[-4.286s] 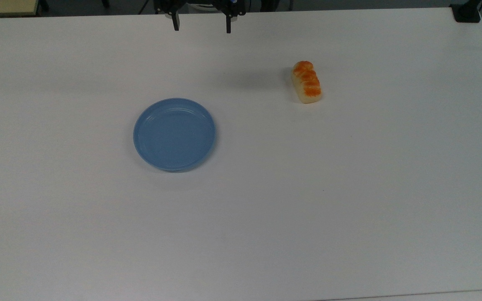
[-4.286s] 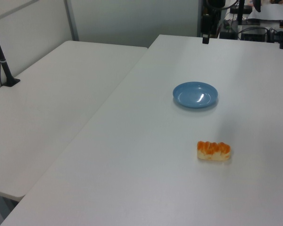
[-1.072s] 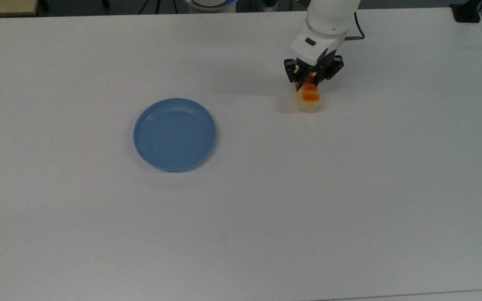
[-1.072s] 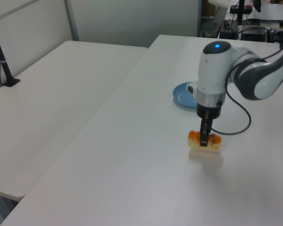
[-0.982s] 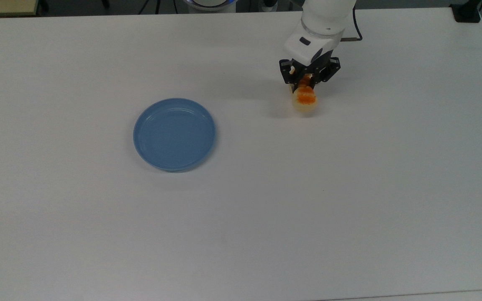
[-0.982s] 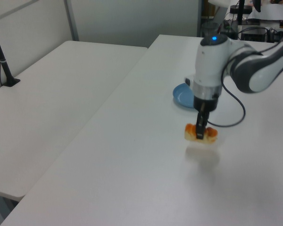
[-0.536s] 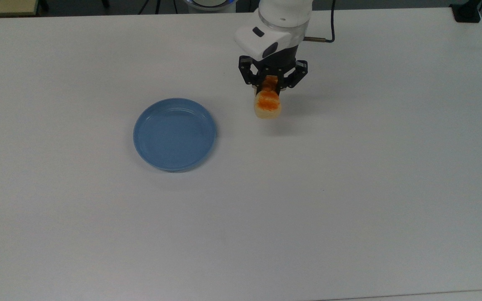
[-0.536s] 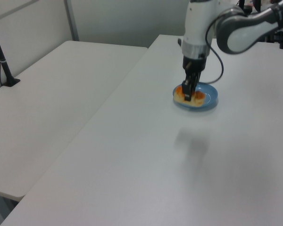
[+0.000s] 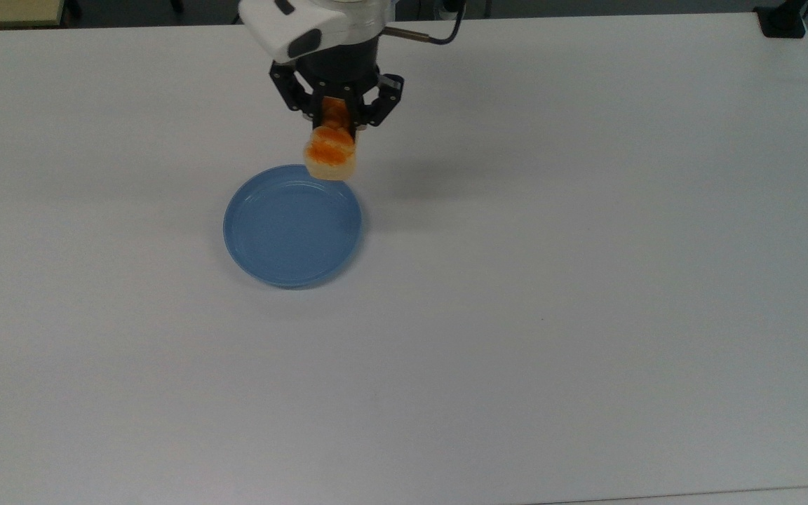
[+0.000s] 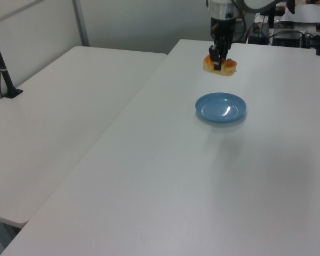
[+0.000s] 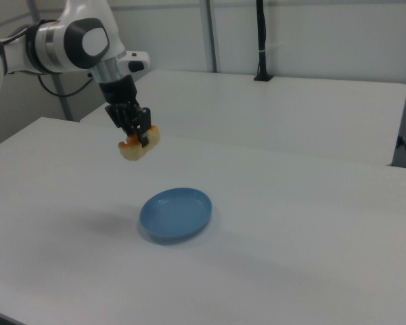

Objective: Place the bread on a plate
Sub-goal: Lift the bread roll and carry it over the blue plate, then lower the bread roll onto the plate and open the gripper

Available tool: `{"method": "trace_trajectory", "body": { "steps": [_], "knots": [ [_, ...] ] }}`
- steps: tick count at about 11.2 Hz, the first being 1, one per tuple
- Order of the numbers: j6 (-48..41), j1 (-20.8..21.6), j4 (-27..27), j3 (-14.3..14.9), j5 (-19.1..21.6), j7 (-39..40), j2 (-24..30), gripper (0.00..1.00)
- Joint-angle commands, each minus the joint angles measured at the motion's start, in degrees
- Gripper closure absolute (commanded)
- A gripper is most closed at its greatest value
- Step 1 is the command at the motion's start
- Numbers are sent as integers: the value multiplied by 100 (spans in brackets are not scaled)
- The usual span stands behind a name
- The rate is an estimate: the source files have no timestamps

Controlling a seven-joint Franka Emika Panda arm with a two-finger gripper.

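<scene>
White table (image 9: 586,315) surface. Gripper (image 9: 334,125) jaws clamped on bread (image 9: 331,156), loaf held in air, clear of table. Plate (image 9: 292,225) flat on table, bare, below and near loaf.

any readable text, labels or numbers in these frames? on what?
None. The bread, held in the pincer, the plate, the table and the arm carry no legible writing.
</scene>
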State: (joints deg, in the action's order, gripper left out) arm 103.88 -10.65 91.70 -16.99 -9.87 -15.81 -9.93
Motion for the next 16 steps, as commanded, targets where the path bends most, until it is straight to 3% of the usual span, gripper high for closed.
{"method": "trace_trajectory", "body": {
  "steps": [1,4,8,14,15,16],
  "knots": [
    [165,-86,-47,230,64,296,-376,60],
    [1194,-157,541,371,90,447,-553,60],
    [1231,-157,638,468,-6,517,-843,60],
    [1969,-130,938,468,-121,342,-1142,62],
    [1978,-122,946,468,-164,342,-1160,60],
    [1969,-122,955,468,-234,350,-1160,45]
  ]
}}
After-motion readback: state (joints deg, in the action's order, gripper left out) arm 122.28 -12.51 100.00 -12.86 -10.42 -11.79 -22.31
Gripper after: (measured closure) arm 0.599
